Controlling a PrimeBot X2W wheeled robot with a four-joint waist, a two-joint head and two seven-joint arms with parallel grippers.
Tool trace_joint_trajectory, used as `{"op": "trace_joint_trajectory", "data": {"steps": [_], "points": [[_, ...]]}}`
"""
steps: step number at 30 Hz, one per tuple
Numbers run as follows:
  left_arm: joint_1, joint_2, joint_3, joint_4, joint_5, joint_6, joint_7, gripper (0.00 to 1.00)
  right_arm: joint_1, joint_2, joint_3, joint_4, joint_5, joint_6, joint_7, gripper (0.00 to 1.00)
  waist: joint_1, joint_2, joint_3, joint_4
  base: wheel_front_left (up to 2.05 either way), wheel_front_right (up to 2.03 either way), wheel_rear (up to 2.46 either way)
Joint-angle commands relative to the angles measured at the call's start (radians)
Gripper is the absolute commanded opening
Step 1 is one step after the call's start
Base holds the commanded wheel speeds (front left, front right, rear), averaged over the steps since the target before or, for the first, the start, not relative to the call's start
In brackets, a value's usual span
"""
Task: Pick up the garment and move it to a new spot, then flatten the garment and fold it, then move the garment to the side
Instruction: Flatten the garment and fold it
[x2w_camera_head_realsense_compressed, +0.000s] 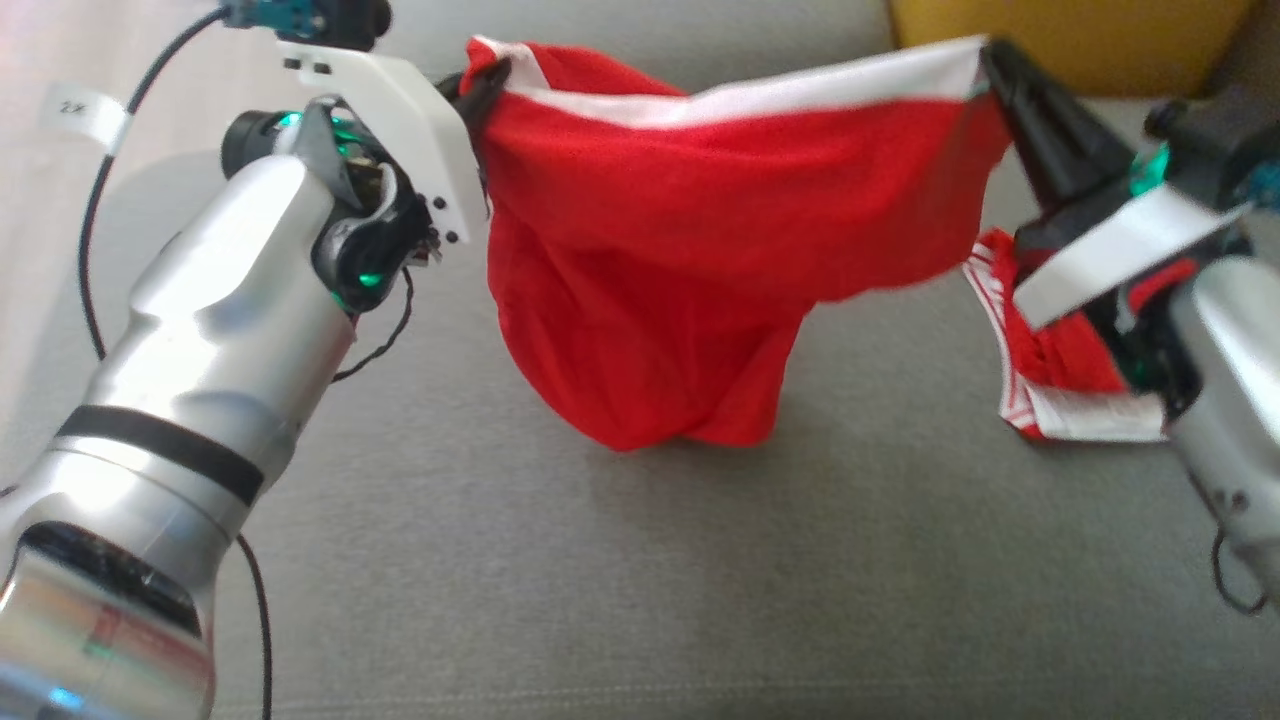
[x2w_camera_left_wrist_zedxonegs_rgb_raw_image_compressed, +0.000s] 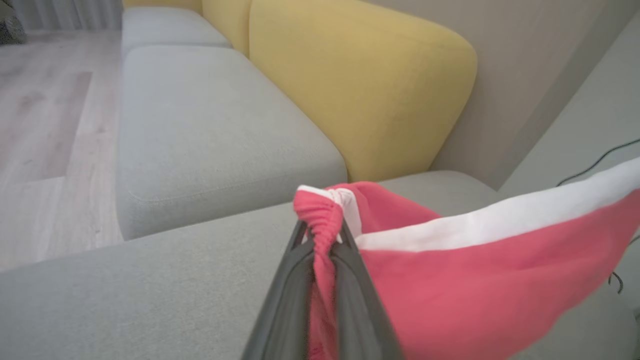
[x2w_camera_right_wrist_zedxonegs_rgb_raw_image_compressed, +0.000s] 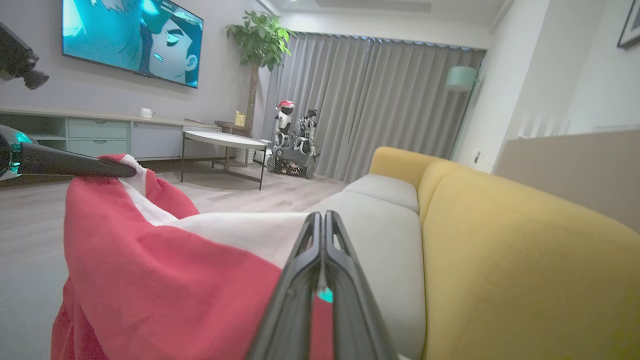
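The garment (x2w_camera_head_realsense_compressed: 700, 260) is red with a white band along its top edge. It hangs stretched between my two grippers above the grey sofa seat (x2w_camera_head_realsense_compressed: 640, 580), its lowest fold touching the cushion. My left gripper (x2w_camera_head_realsense_compressed: 478, 85) is shut on the garment's left corner; in the left wrist view the bunched red cloth (x2w_camera_left_wrist_zedxonegs_rgb_raw_image_compressed: 325, 225) sits pinched between the dark fingers. My right gripper (x2w_camera_head_realsense_compressed: 995, 60) is shut on the white band at the right corner, as the right wrist view (x2w_camera_right_wrist_zedxonegs_rgb_raw_image_compressed: 322, 220) also shows. A separate red-and-white cloth lies on the sofa under my right wrist.
Yellow back cushions (x2w_camera_left_wrist_zedxonegs_rgb_raw_image_compressed: 360, 90) line the far side of the sofa. Wooden floor (x2w_camera_left_wrist_zedxonegs_rgb_raw_image_compressed: 45, 125) lies beyond the seat's left edge. Across the room are a round table (x2w_camera_right_wrist_zedxonegs_rgb_raw_image_compressed: 222, 142), a wall television (x2w_camera_right_wrist_zedxonegs_rgb_raw_image_compressed: 132, 40) and another robot (x2w_camera_right_wrist_zedxonegs_rgb_raw_image_compressed: 295, 140) by the curtains.
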Motion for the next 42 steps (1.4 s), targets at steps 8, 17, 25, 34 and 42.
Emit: {"op": "trace_joint_trajectory", "data": {"steps": [8, 17, 25, 34, 42], "points": [[-0.029, 0.055, 0.067, -0.068, -0.007, 0.007, -0.109, 0.0, -0.124, -0.028, -0.005, 0.066, 0.005, 0.007, -0.024, 0.0, 0.0, 0.0, -0.064, 0.088, 0.0, 0.0, 0.0], [0.079, 0.091, 0.082, -0.187, -0.044, 0.046, -0.114, 0.0, -0.047, -0.086, 0.048, 0.025, 0.024, 0.007, 0.016, 0.0, 0.0, 0.0, -0.078, 0.118, 0.0, 0.0, 0.0], [0.084, 0.183, 0.095, -0.346, -0.053, 0.14, -0.026, 0.0, -0.099, -0.131, 0.043, -0.066, 0.036, 0.007, 0.128, 0.0, 0.0, 0.0, -0.023, 0.097, 0.0, 0.0, 0.0], [-0.138, 0.176, 0.131, -0.326, -0.012, 0.19, 0.014, 0.0, -0.441, -0.094, 0.149, 0.013, 0.0, 0.007, 0.166, 0.0, 0.0, 0.0, 0.194, 0.039, 0.0, 0.0, 0.0], [-0.389, 0.108, 0.164, -0.151, 0.109, 0.187, -0.206, 0.0, -0.784, 0.023, 0.157, 0.334, -0.167, 0.007, -0.055, 0.0, 0.0, 0.0, 0.31, 0.008, 0.0, 0.0, 0.0]]}}
